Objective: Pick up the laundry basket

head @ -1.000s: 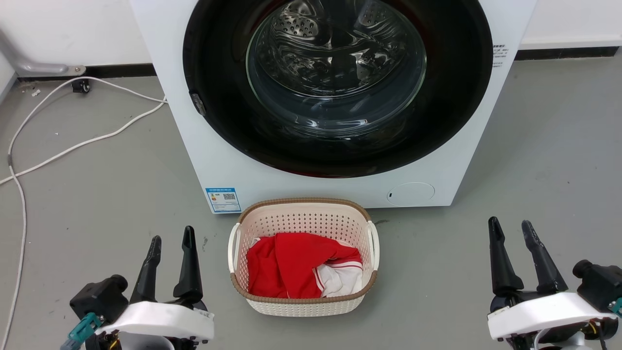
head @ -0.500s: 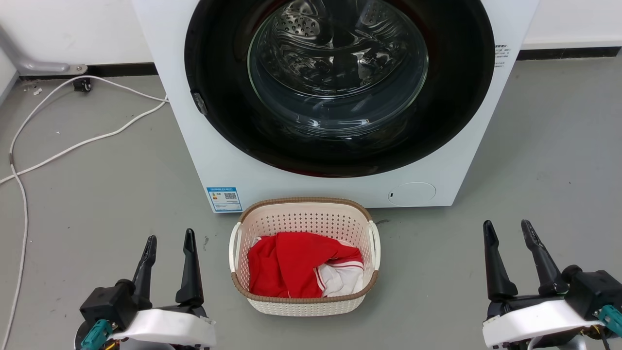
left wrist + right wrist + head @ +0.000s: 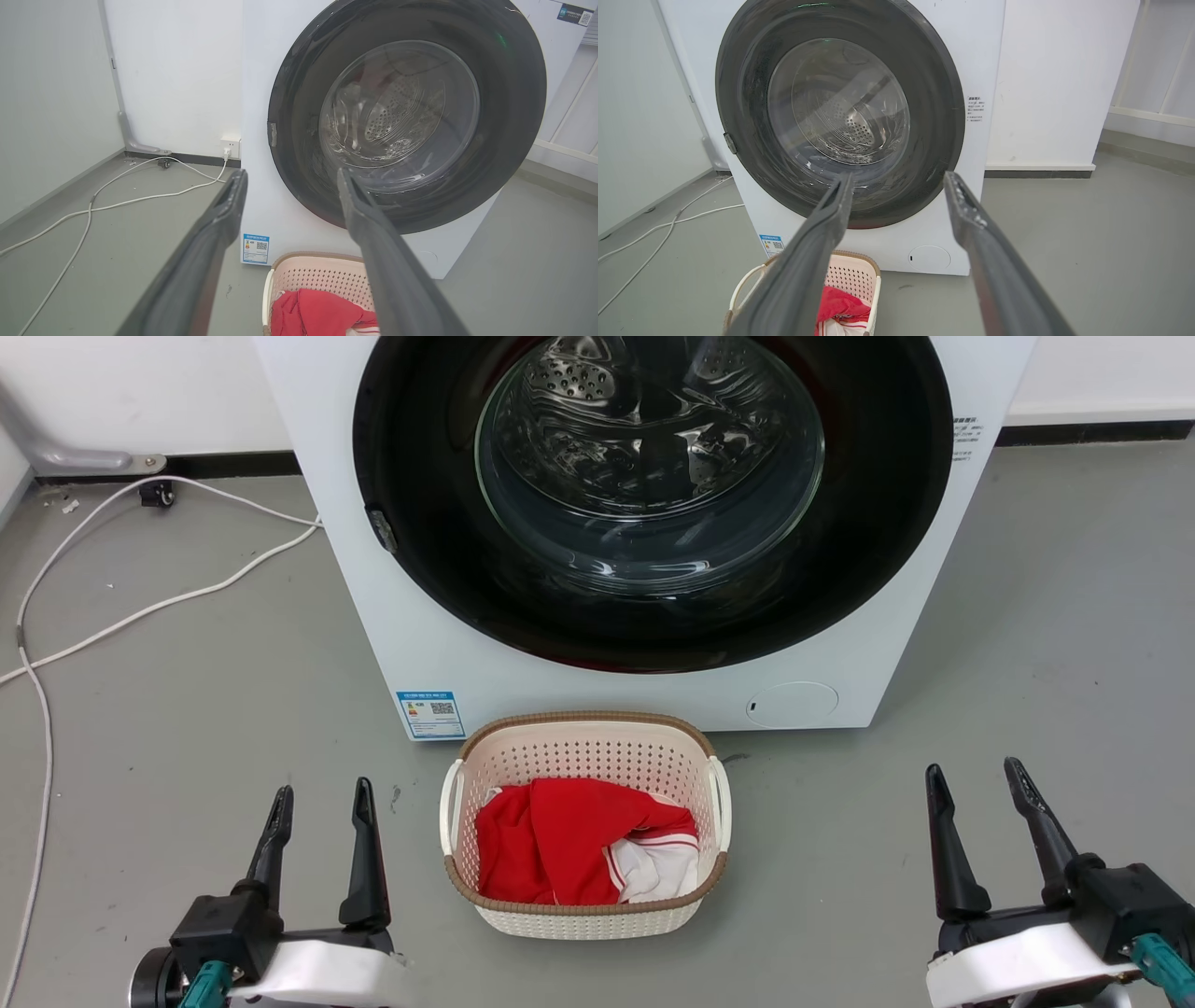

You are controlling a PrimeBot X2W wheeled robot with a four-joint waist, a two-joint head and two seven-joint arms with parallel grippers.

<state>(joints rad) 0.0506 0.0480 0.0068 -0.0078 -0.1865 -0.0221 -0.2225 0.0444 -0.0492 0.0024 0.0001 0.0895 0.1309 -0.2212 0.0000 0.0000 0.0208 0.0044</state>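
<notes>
The laundry basket (image 3: pixel 579 761) stands on the grey floor (image 3: pixel 187 709), red and white clothing (image 3: pixel 551 845) inside it, the washing machine (image 3: pixel 420 644) just behind it. My left gripper (image 3: pixel 322 791) is near the basket's left side, my right gripper (image 3: pixel 973 768) farther off its right. Both have fingers spread, gripping nothing.

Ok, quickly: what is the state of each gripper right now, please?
Left gripper: open, holding nothing.
Right gripper: open, holding nothing.
</notes>
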